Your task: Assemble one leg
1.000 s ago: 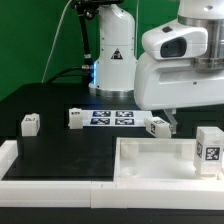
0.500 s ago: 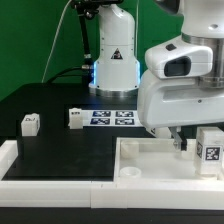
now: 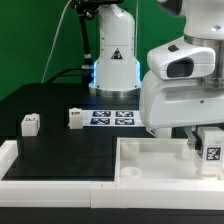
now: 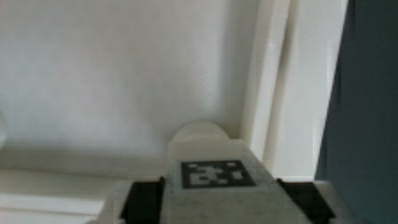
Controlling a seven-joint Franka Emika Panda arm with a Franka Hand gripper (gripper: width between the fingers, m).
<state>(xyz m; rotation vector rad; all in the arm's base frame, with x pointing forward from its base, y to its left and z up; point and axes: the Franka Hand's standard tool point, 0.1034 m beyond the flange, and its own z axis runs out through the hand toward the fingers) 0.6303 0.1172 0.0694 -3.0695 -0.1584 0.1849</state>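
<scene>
Nearby, a leg (image 3: 76, 118) sits beside the marker board (image 3: 112, 118).

The black table (image 3: 50, 105) carries the marker board (image 3: 113, 118), one leg (image 3: 29, 124), another leg (image 3: 76, 118) and the white panel (image 3: 155, 165).

white leg (image 3: 208, 147) with black-and-white tag (image 3: 212, 154); black table (image 3: 60, 145); white panel (image 3: 150, 166)

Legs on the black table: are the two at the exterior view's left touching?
Apart. The exterior view shows bare black table between the leftmost leg and the next leg.
</scene>
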